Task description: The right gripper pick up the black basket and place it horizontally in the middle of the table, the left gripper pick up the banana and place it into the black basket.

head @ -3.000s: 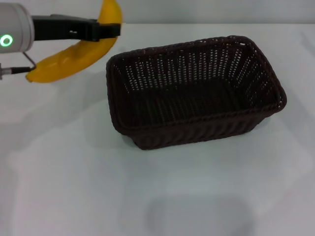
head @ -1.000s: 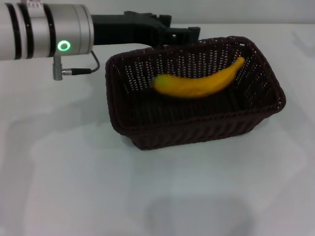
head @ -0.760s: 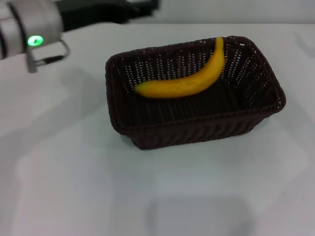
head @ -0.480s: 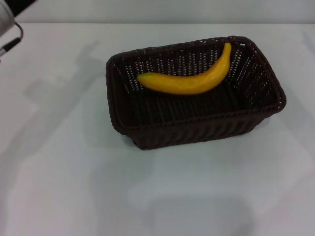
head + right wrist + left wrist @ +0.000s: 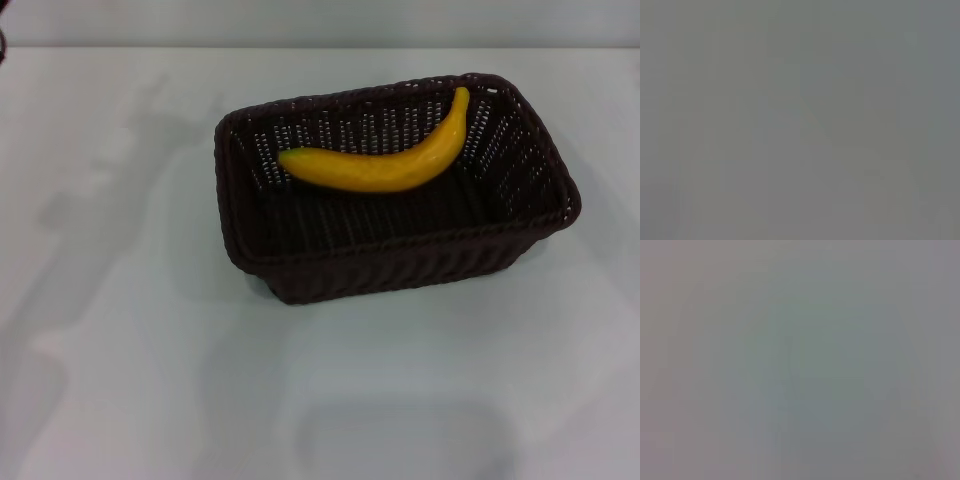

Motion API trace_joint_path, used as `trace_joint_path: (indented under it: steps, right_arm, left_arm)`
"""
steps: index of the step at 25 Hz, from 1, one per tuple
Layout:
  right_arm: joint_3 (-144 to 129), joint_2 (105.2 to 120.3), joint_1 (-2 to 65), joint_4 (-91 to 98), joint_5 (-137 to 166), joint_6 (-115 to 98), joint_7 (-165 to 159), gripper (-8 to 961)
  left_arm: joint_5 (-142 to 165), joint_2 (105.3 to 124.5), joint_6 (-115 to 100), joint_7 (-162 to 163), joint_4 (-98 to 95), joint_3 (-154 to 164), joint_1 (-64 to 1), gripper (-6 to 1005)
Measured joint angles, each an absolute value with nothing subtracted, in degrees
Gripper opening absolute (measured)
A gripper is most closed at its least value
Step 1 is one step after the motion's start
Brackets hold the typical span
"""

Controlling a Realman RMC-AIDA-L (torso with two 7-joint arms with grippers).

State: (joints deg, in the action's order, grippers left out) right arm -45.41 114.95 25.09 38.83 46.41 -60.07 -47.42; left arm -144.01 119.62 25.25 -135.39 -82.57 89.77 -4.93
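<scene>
Banana (image 5: 375,165) lay inside basket (image 5: 400,262), leaning on its far wall; basket sat lengthwise mid-tabletop (image 5: 130,380); neither tool in view, both open.

The banana (image 5: 380,165) lies in the basket (image 5: 400,265), against its far wall, on the table (image 5: 120,350).

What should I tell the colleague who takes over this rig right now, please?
Left hand: out of all views; it holds nothing that can be seen.
Right hand: also out of view.
Black basket: stands upright on the white table, near the middle, long side across the head view.
Banana: lies inside the basket along its far wall, thin end propped toward the far right corner, nothing gripping it.
Done: basket placed, banana in the basket.
Left: by the look of it nothing, beyond confirming both arms are parked.
</scene>
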Motion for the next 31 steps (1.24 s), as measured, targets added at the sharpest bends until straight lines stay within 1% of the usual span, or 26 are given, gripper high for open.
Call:
trace_joint_path:
  steps: [5, 10, 15, 16, 20, 25, 26, 31]
  right_arm:
    - [-44.6, 114.8, 24.0, 38.9, 46.3, -60.0, -47.4, 840]
    - [-42.8, 114.49, 22.6, 39.1, 46.7, -59.7, -47.4, 840]
    - [-42.1, 113.46, 20.6, 38.7, 46.8, -59.1, -45.7, 840]
    - [-41.7, 113.45, 20.3, 38.6, 46.8, -59.1, -45.1, 840]
    - [-39.3, 113.84, 20.0, 37.2, 46.9, -59.3, -42.9, 840]
    - [-39.0, 114.11, 19.7, 35.1, 46.6, -61.0, -37.1, 840]
    - [-37.9, 114.61, 19.6, 34.1, 46.5, -63.1, -33.8, 840]
    - [-33.6, 115.01, 19.9, 29.1, 46.4, -71.5, -29.3, 840]
  left_arm:
    - [-154.3, 119.6, 29.1, -144.7, -81.2, 89.3, -2.5, 875]
    - [-158.1, 119.62, 30.3, -147.1, -81.7, 88.0, 1.6, 875]
    - [-160.9, 119.62, 30.4, -147.7, -81.8, 86.9, 5.6, 875]
    - [-161.4, 119.62, 30.6, -147.7, -81.8, 86.9, 6.3, 875]
    - [-163.7, 119.62, 33.5, -147.8, -80.9, 86.7, 9.1, 875]
    - [-164.8, 119.62, 38.8, -147.9, -78.3, 86.6, 10.4, 875]
    - [-164.9, 119.62, 39.8, -147.9, -77.8, 86.7, 10.6, 875]
    - [-165.0, 119.62, 41.9, -148.3, -76.6, 87.3, 11.0, 875]
